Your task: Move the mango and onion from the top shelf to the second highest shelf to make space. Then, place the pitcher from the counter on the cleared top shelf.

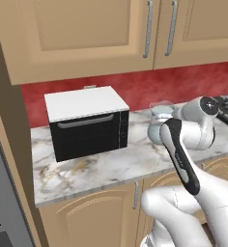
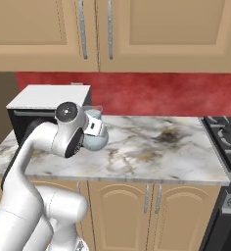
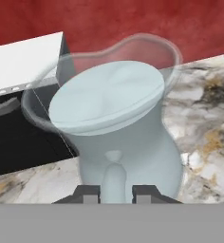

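Observation:
The pitcher (image 3: 118, 118), pale bluish glass with a wide rim, stands upright on the marble counter (image 3: 204, 118) right in front of the hand. Its handle faces me and sits between my fingertips (image 3: 91, 193), with a thin gap on each side, so my gripper (image 3: 117, 193) is open around it. From the base, the pitcher (image 1: 159, 116) stands to the right of the microwave, and my wrist partly covers the pitcher (image 2: 97, 135). The mango, the onion and the fridge shelves are out of view.
A black microwave with a white top (image 1: 87, 123) stands on the counter (image 1: 101, 169) just left of the pitcher. A stove (image 2: 225, 132) lies at the right end. Upper cabinets (image 1: 87, 29) hang overhead, and a grey fridge edge (image 1: 0, 202) is at the far left.

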Robot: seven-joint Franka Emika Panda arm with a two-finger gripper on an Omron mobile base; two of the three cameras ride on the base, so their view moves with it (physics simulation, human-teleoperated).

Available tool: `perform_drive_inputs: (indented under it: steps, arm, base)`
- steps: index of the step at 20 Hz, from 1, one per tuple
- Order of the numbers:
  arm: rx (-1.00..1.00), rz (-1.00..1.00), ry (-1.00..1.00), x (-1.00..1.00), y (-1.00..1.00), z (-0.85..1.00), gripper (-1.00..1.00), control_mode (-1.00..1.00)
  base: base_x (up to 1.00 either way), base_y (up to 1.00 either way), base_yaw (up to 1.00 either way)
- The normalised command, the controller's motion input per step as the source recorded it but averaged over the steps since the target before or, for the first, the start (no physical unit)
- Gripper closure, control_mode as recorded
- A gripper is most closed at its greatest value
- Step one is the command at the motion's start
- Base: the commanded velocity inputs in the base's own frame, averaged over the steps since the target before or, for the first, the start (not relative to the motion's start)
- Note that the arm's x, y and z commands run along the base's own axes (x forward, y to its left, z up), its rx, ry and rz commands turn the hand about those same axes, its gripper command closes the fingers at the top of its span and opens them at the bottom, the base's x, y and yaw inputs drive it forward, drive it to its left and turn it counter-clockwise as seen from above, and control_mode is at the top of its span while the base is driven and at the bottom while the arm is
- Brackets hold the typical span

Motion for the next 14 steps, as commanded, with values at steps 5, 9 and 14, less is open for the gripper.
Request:
perform_drive_inputs:
  steps: [5, 9, 14]
  arm:
    - [0.0, 0.11, -0.01, -0.5, 0.0, 0.31, 1.0, -1.0]
    - [0.0, 0.01, 0.0, -0.04, 0.0, 0.07, 1.0, -1.0]
    - [0.0, 0.0, 0.01, 0.02, 0.0, 0.0, 1.0, 1.0]
  base:
    - [0.0, 0.0, 0.0]
    - [0.0, 0.0, 0.0]
    - [-0.05, 0.0, 0.0]
